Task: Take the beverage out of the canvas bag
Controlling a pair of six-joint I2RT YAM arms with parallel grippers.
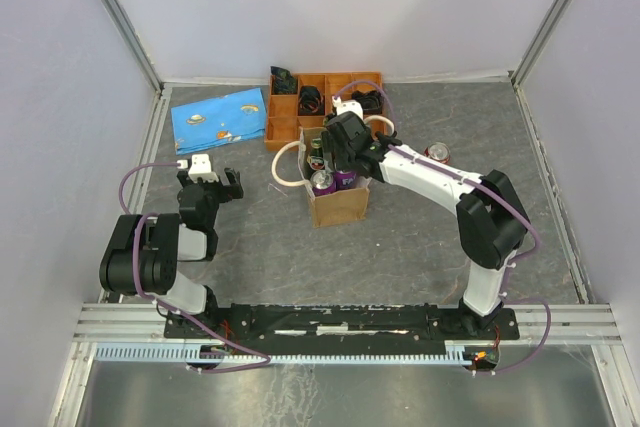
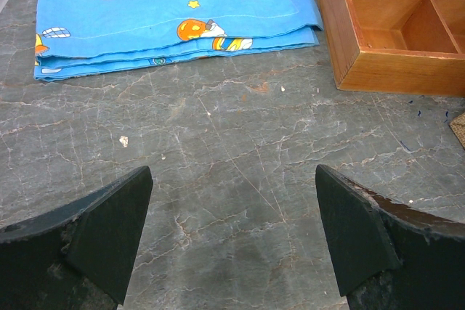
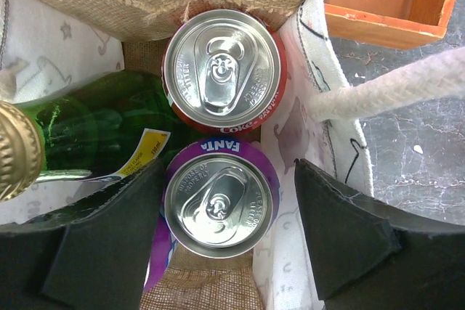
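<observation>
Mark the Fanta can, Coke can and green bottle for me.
Fanta can (image 3: 218, 205): right wrist view, middle of its silver lid.
Coke can (image 3: 221, 70): right wrist view, middle of its silver lid.
green bottle (image 3: 94, 125): right wrist view, glass shoulder.

A small, boxy tan-brown canvas bag (image 1: 338, 205) with cream looped handles stands upright on the grey marbled desk (image 1: 420, 237). Purple cans (image 1: 323, 183) show in its open mouth. The right gripper (image 1: 338, 159) hangs directly over that mouth. The left gripper (image 1: 210, 182) hovers above bare desk, well apart from the bag, with its jaws spread. Behind the bag lie a flat blue patterned pouch (image 1: 220, 119) and an orange-brown wooden compartment tray (image 1: 284, 109).
</observation>
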